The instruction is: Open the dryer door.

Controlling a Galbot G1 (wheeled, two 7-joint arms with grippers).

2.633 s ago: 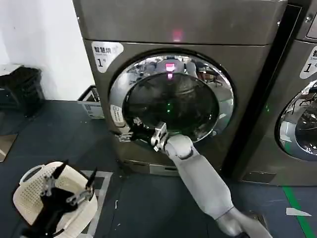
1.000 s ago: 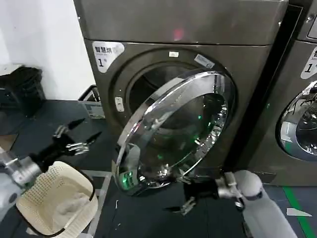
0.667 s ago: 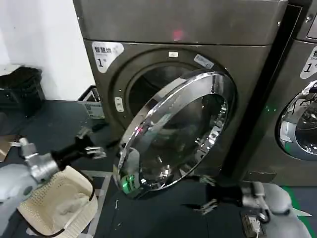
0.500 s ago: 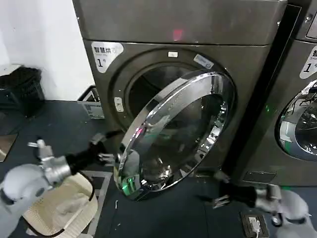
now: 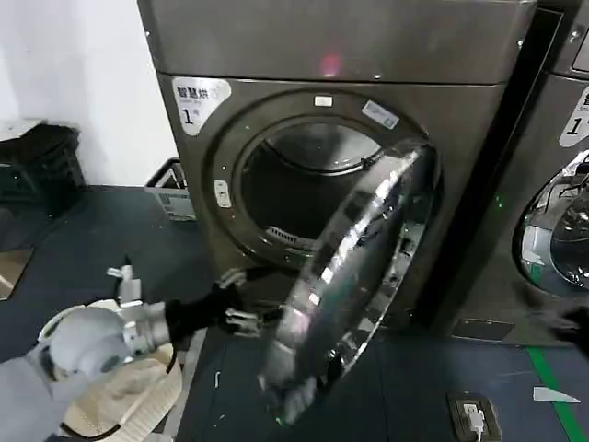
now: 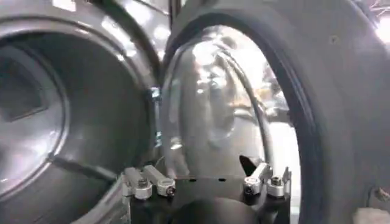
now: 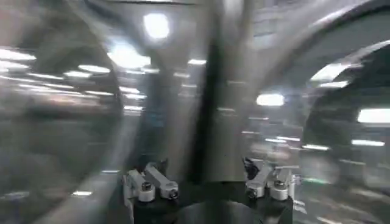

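Note:
The dryer door (image 5: 354,276) stands swung wide open, nearly edge-on in the head view, its chrome rim blurred. Behind it the dark drum opening (image 5: 308,189) is exposed. My left gripper (image 5: 241,301) is low, at the door's inner side near its free edge, fingers spread with nothing between them. In the left wrist view the left gripper (image 6: 207,182) is open facing the domed glass (image 6: 213,115) of the dryer door's back, with the drum (image 6: 55,115) beside it. My right arm (image 5: 572,322) is a dark blur at the far right. The right gripper (image 7: 210,182) is open.
A white laundry basket (image 5: 138,405) sits on the floor under my left arm. A second grey machine (image 5: 552,230) with its own chrome door stands to the right. A black crate (image 5: 37,170) and a small box (image 5: 170,189) are by the wall. A floor socket (image 5: 474,414) lies beside green tape (image 5: 557,396).
The door has swung from shut to half open to nearly edge-on. My left gripper has travelled right to the door's inner side. My right arm has pulled away to the right.

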